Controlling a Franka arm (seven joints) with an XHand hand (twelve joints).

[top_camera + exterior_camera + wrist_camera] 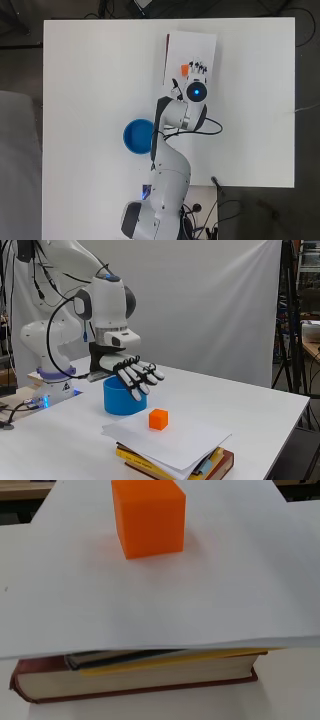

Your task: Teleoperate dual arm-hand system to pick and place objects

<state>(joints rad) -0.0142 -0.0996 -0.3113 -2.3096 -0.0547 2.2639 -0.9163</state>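
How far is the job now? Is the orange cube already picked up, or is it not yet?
Nothing looks done: the orange cube sits on the white paper over the stack of books. In hand: the hand hovers above it, fingers straight, not touching. Left: grasp, lift, and place it, possibly in the blue bowl, which I cannot confirm.

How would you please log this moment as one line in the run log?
hand: open, above orange cube, no contact | cube: on white paper over book stack | blue bowl: on table, beside stack
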